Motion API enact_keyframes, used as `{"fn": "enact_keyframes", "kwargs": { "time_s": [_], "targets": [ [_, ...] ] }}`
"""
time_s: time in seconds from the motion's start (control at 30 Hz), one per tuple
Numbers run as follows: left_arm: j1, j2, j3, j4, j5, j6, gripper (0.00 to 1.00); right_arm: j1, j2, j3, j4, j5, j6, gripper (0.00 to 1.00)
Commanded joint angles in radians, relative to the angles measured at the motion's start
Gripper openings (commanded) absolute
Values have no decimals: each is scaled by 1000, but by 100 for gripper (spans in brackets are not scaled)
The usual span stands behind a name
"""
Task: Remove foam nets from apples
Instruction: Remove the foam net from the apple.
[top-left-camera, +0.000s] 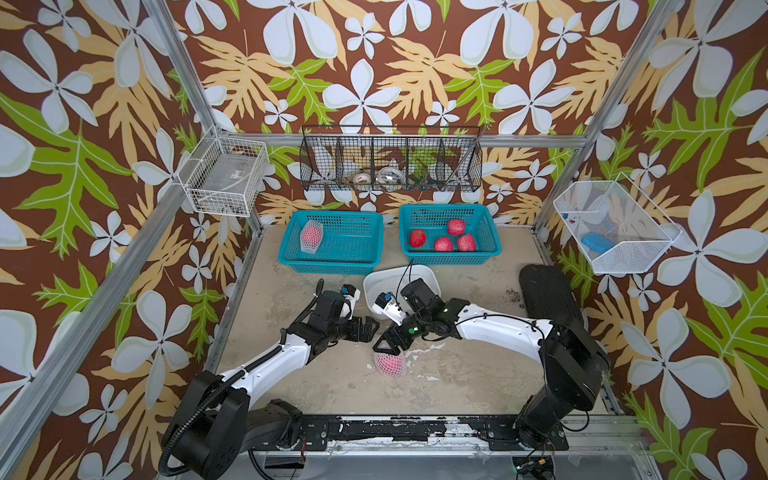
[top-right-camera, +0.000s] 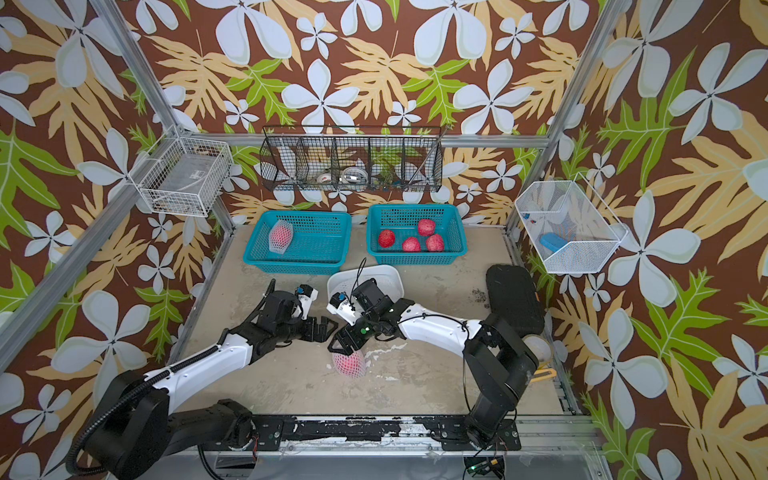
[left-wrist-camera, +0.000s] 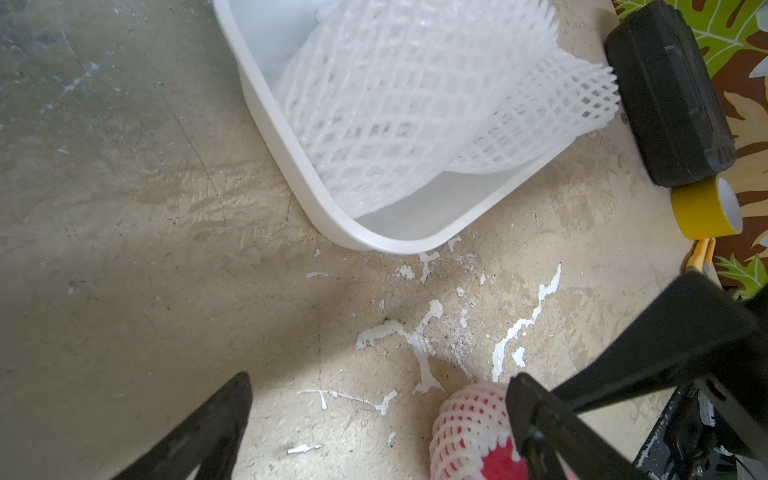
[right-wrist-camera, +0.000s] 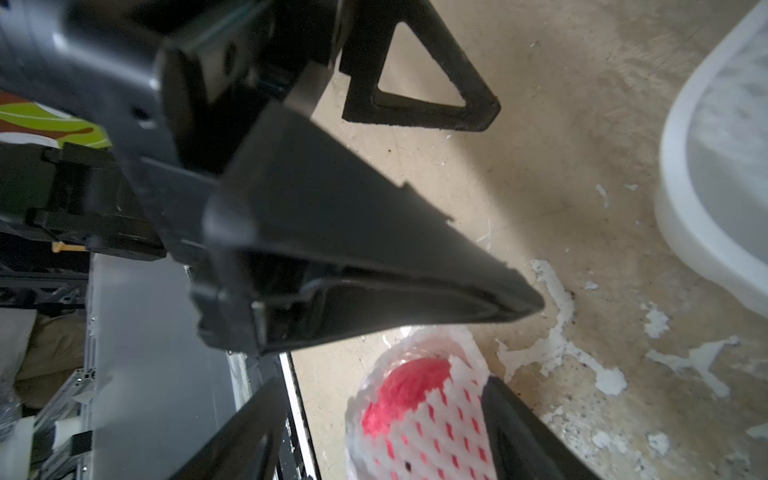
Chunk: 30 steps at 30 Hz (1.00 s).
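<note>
Mid-table: netted apple (top-left-camera: 390, 365) sits between the spread fingers of right gripper (top-left-camera: 390, 350). Left gripper (top-left-camera: 371, 328) is released alongside. White tub (left-wrist-camera: 297, 166) rim near; bare table (top-left-camera: 457, 374) frontward.

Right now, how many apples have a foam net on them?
2. One netted apple lies in the left basket; the second apple lies on the table, under the right hand. I see none hidden.
</note>
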Motion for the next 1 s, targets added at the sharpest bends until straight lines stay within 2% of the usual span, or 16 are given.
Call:
{"fn": "enact_keyframes", "kwargs": {
  "time_s": [0.0,0.1,0.2,0.37,0.5,0.63,0.77,0.97],
  "targets": [
    [1,-11,-2,23,-14,-9,98,9,14,12,-34,89,-34,76],
    [2,-12,-2,20,-15,-10,98,19,27,21,-54,137,-47,74],
    [1,-8,-5,21,-19,-12,97,25,24,24,-54,140,-57,66],
    [1,5,-5,11,-33,-18,98,25,14,22,-45,116,-64,41],
    [1,10,1,4,-38,-20,97,25,11,21,-48,89,-72,32],
    [1,1,2,3,-50,-22,97,25,2,22,-52,69,-74,18],
    [2,-12,2,-3,-77,-23,97,25,-38,25,-42,73,-68,0],
    [1,-28,17,-7,-110,-23,98,25,-126,23,-12,95,-62,0]
  ]
}}
